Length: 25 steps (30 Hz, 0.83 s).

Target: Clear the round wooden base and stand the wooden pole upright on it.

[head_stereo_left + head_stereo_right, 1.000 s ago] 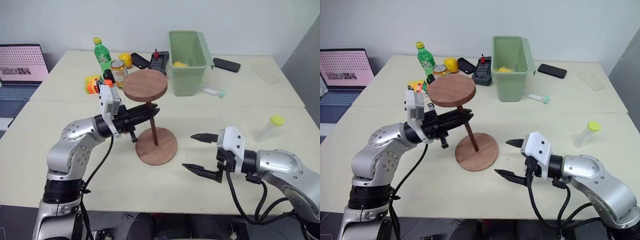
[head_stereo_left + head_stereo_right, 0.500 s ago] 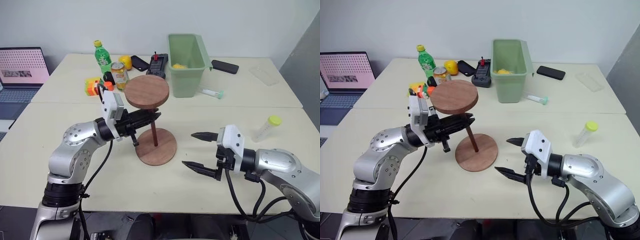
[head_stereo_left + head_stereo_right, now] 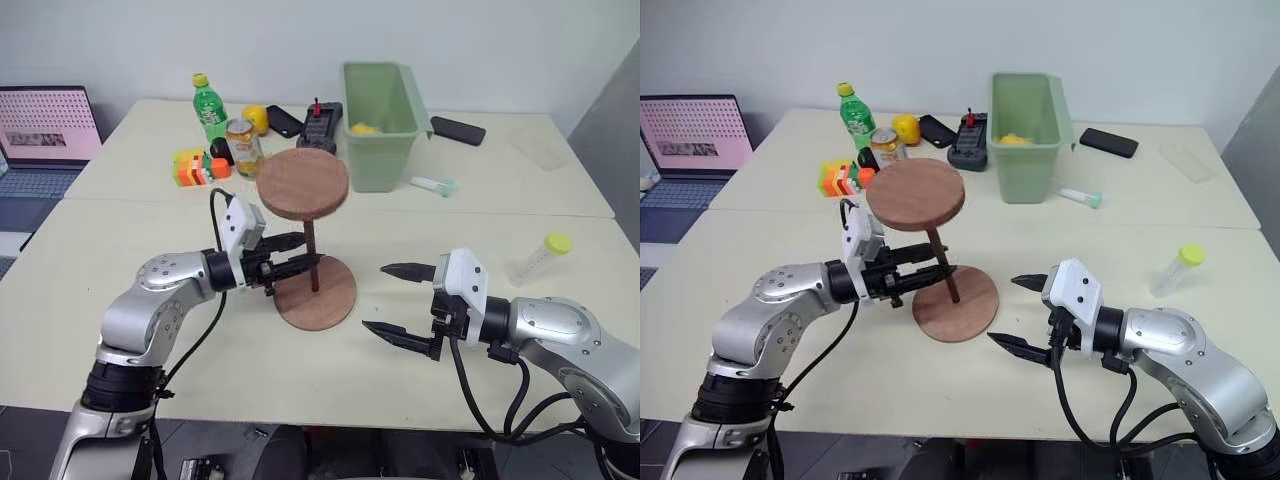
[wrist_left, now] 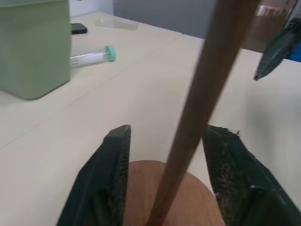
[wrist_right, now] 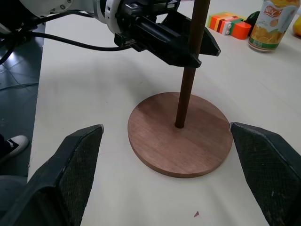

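The round wooden base (image 3: 318,294) lies flat at the middle of the near table. Its centre holds the wooden pole (image 3: 311,255), standing nearly upright with its thick disc (image 3: 302,183) on top. My left gripper (image 3: 300,265) reaches in from the left, low on the rod and open. In the left wrist view its fingers (image 4: 110,174) flank the pole (image 4: 202,103) with a gap on each side. My right gripper (image 3: 395,300) hovers open to the right of the base, holding nothing. The right wrist view shows the base (image 5: 188,146) and the rod (image 5: 188,80) between its wide fingers.
A green bin (image 3: 380,110), a green bottle (image 3: 208,105), a can (image 3: 240,145), coloured blocks (image 3: 195,167), a teal-capped tube (image 3: 432,185) and a phone (image 3: 460,130) sit at the back. A yellow-capped tube (image 3: 540,258) stands at the right. A laptop (image 3: 40,125) stands far left.
My left gripper has sunk lower along the rod and its jaws have opened off it. The pole now stands straighter on the base. The right arm has kept still.
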Tool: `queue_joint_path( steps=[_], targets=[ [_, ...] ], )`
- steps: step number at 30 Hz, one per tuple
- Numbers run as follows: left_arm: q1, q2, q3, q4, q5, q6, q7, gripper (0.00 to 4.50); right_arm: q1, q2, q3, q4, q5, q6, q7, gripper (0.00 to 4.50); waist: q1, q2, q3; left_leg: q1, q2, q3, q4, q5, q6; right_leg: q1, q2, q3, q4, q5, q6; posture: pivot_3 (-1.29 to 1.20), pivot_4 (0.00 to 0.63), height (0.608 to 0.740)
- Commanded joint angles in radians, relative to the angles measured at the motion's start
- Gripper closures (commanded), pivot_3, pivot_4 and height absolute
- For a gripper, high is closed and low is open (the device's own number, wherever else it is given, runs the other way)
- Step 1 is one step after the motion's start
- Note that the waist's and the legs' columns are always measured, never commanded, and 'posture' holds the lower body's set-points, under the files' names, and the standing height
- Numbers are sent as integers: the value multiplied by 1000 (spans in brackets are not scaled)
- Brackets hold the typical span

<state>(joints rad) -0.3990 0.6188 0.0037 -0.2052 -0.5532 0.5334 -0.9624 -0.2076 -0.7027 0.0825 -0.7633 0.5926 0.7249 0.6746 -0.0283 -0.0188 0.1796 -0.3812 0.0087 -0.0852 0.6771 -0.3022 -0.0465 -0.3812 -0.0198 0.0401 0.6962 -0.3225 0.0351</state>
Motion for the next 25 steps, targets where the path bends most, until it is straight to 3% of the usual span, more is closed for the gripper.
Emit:
queue_joint_path(
  steps=[1, 8, 14, 21, 25],
  targets=[
    [14, 36, -5, -36, -2, -12, -52, 1763, -9, 2, -15, -20, 2, -12, -6, 0, 0, 0, 0, 0, 0, 0, 0, 0, 0, 0, 0, 0, 0, 0, 0, 0, 150, 740],
    [25, 148, 16, 32, 49, -42, -138, 1763, -8, -4, -20, -11, 1, -12, -1, 0, -1, 0, 0, 0, 0, 0, 0, 0, 0, 0, 1, -1, 0, 0, 0, 0, 150, 740],
    [75, 340, 15, 101, 208, -167, -216, 1763, -18, -74, -73, 64, -13, -52, 81, 0, -2, 0, 1, 0, 0, 1, -1, 0, 0, -1, 1, -1, 0, 0, 0, 0, 150, 740],
    [216, 483, 191, 129, 190, -165, -258, 1763, 8, -222, -204, 118, 53, -85, 277, 0, -1, 1, 3, -2, 1, 3, -2, 0, 1, -4, 0, -1, 0, 0, 0, 0, 150, 740],
    [282, 478, 254, 129, 182, -182, -250, 1763, 12, -250, -228, 130, 67, -92, 317, 0, -1, 1, 3, -1, 1, 4, -2, -1, 1, -4, 0, -1, 0, 0, 0, 0, 150, 740]
  ],
)
